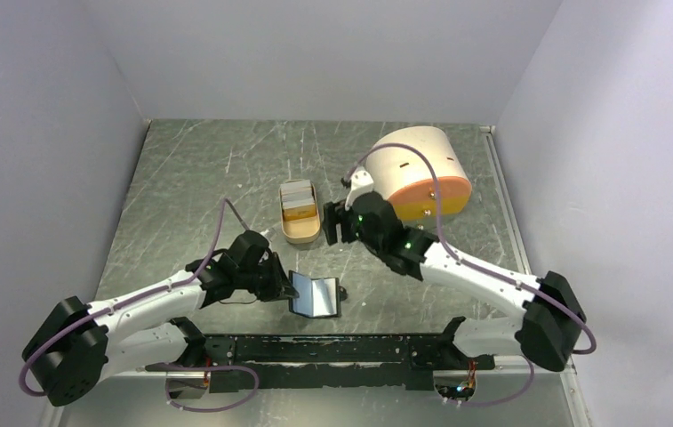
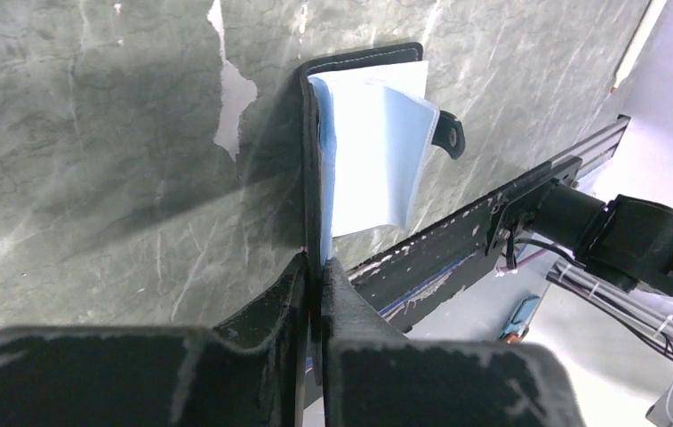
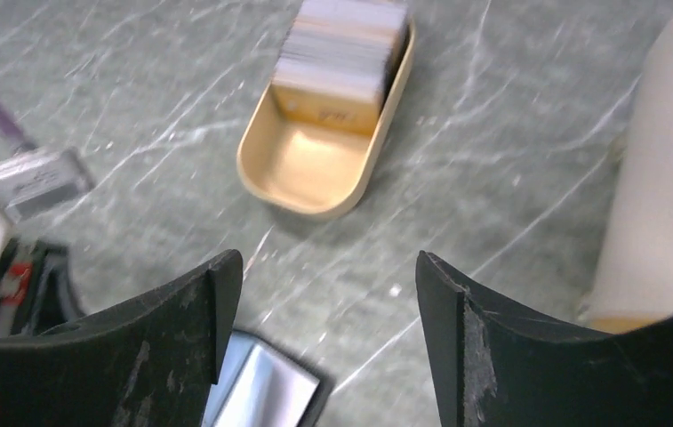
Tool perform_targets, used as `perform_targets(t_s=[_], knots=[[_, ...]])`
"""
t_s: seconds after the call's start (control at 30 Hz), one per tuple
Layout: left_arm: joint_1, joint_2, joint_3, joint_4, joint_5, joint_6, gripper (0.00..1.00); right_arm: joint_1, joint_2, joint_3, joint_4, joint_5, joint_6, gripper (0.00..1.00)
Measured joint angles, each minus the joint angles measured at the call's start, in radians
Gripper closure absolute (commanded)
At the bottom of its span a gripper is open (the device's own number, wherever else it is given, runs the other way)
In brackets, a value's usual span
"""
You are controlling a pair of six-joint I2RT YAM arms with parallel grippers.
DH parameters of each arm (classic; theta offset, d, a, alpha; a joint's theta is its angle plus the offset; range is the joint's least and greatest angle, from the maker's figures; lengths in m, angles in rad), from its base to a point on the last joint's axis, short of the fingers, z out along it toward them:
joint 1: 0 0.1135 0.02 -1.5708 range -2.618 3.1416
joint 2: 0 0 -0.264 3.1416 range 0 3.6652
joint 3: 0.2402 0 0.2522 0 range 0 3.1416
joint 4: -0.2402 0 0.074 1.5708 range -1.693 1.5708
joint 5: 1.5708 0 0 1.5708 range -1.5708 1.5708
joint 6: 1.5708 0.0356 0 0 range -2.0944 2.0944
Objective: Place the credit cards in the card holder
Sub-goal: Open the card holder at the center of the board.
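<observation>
the scratched grey table (image 1: 181, 178) carries everything. one big cream-and-orange cylinder (image 1: 417, 173) lies on its side to the right of the tan oval tray (image 1: 300, 235), apart from it, and has no part in the job.

there are two arms. the right gripper (image 3: 325, 267) hangs just right of the tray's near end, jaws wide apart with nothing between them. the left gripper (image 2: 316, 271), to the near left of the tray, is clamped on the black cover edge of the card holder (image 1: 316, 295).

there is one tray, and its near end is bare. there is one card holder, a black bifold opened on the near side of the tray and apart from it. its blue-grey pockets show, with no card seen in them.

the credit cards (image 3: 341, 53) stand packed as one stack in the tray's far end, too tight to count.

judged from this, the task is at its start. the holder is opened and held, no card is lifted yet, and every card is left to move.
</observation>
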Motion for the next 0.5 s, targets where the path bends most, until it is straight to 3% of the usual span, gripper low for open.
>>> perform_targets(t_s=[0.17, 0.5], knots=[[0.0, -0.011, -0.002, -0.024, -0.017, -0.016, 0.91, -0.121, 0.145, 0.116, 0.064, -0.122, -0.225, 0.18], [0.028, -0.085, -0.032, -0.07, -0.038, -0.048, 0.91, -0.142, 0.442, 0.357, 0.108, -0.237, -0.705, 0.18]])
